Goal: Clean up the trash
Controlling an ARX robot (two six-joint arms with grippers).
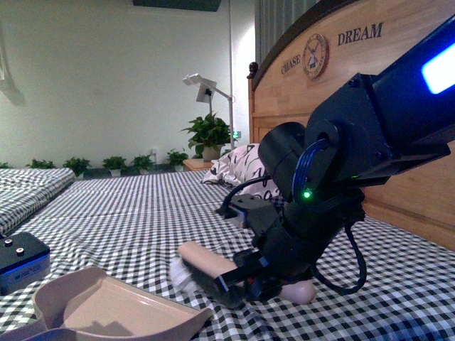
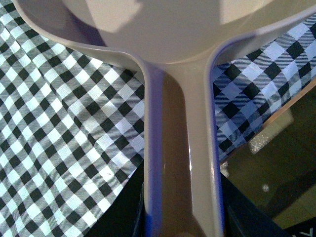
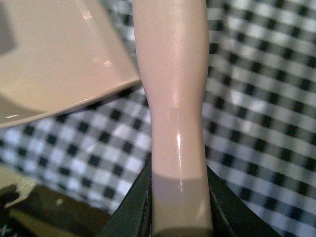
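Trash: no wad of film can be made out with certainty; a whitish, blurred tuft [image 1: 179, 273] shows at the brush's left end, beside the dustpan's lip, and I cannot tell whether it is bristles or film. Its axis and facing cannot be told.
Brush [image 1: 207, 261]: beige handle, long axis slanting from the tuft down toward the right gripper; in the right wrist view the handle [image 3: 175, 113] runs straight out from the jaws.
Right gripper [image 1: 245, 280]: clamped on the brush handle, black jaws pressed to both sides of it, low over the bedding.
Dustpan [image 1: 117, 305]: beige, lying on the checked sheet, open mouth toward the brush, lip just beside the tuft.
Left gripper: closed on the dustpan handle [image 2: 180, 163], dark jaws hugging each side.
Checked sheet [image 1: 142, 213]: black-and-white, covering the bed.
Pillow [image 1: 238, 167]: patterned, well behind the right arm, against the wooden headboard [image 1: 334, 78].
Blue-black box [image 1: 21, 263]: part of the left arm, near the dustpan's far side.
Potted plants [image 1: 206, 135]: along the far wall.
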